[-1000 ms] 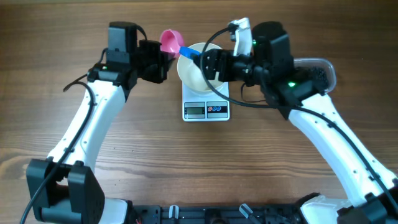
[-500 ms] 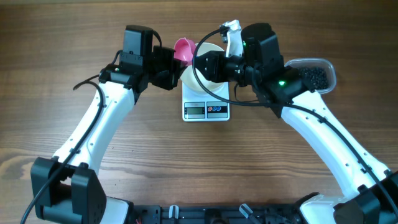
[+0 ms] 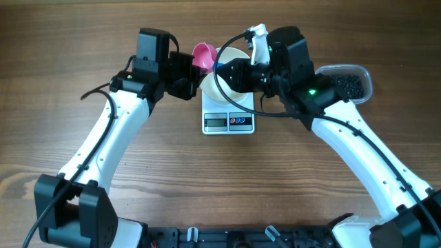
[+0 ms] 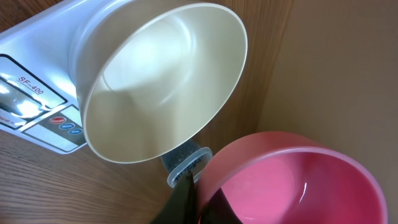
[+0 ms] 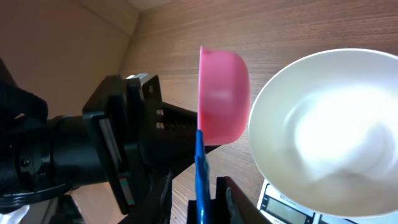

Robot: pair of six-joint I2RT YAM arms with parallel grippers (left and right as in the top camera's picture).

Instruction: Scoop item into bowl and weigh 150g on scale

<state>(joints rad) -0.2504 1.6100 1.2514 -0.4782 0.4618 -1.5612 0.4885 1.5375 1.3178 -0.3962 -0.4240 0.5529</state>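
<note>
Our left claw (image 4: 189, 199) is pinched fully shut on the empty scoop (image 5: 224, 93). Our right claw (image 5: 198, 202) has its jaws narrow around the blue handle (image 5: 199, 168), but we cannot tell if they grip. The empty bowl (image 4: 161, 81) sits on the scale (image 3: 229, 122) between both claws. If left releases too soon, the scoop may drop and knock the bowl. The beans (image 3: 351, 84) wait to the right of our right claw.
</note>
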